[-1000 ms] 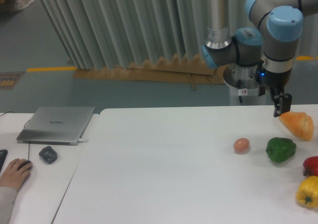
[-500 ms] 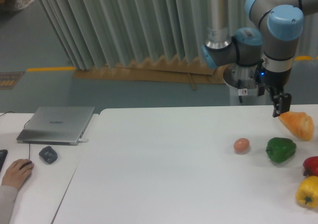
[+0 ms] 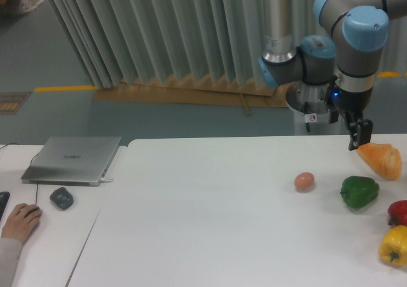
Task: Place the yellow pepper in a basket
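Note:
The yellow pepper point(image 3: 394, 244) lies at the table's right edge near the front, glossy, with a dark green stem pointing down, partly cut off by the frame. My gripper point(image 3: 358, 136) hangs well behind it, high above the table at the back right, next to the left end of an orange crusty wedge point(image 3: 381, 160). I see the gripper's two fingers apart, with an open gap between them, and nothing is visibly held. No basket is in view.
A green pepper point(image 3: 359, 192) lies between the gripper and the yellow pepper. A red pepper point(image 3: 399, 212) sits at the right edge just behind the yellow one. A brown egg point(image 3: 304, 181) is left of the green pepper. A laptop point(image 3: 73, 159), a mouse point(image 3: 62, 198) and a person's hand point(image 3: 19, 221) are on the left.
The egg has shifted a little to the left and back. The hand at the left has moved slightly. The arm and peppers stay put.

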Available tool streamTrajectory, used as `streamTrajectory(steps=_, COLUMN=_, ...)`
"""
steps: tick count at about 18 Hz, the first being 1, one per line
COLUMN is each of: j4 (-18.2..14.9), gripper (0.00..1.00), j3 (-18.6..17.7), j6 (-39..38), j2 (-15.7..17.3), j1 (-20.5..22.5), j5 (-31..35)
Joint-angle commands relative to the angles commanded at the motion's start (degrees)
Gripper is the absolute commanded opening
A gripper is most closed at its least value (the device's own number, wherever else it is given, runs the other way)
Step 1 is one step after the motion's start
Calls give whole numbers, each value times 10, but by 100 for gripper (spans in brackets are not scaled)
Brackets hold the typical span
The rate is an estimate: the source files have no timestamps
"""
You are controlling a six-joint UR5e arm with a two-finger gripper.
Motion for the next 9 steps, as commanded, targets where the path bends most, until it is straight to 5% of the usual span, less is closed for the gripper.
streamTrajectory(steps=9, j4=0, gripper=100, j3=-5, j6=0, j2=-1, j1=-1, j5=3)
